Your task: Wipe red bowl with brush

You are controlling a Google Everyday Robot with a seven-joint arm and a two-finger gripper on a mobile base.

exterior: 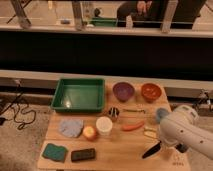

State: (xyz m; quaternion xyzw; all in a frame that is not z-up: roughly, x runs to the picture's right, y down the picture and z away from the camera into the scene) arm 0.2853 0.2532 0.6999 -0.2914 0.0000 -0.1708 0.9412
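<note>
Dark fingers slightly open, with nothing seen between them, hang low over the front right part of the wooden counter [120, 161]. They slant down and to the left from the white arm [182, 131], which fills the right front corner.

Camera view, back row: the red bowl [151, 91] stands upright at the far right corner of the counter, well apart from the fingers. Just beside it on its left is the purple bowl [123, 91]; the two are close but not touching. Left of that lies the green tray [80, 81], which takes up the back left area.

Middle row: a small dark round object [114, 112] sits in front of the purple bowl, with a thin stick-like item [134, 110] to its right. A white cup [104, 125] stands near the centre, an orange-yellow fruit [90, 132] touching or nearly touching its left side, and a blue-grey cloth [71, 127] further left. An orange carrot-shaped piece [133, 126] lies right of the cup, and a pale yellowish item [149, 133] rests by the arm.

Front row: a green sponge [54, 151] and a black rectangular block [83, 155] lie side by side at the left.
</note>
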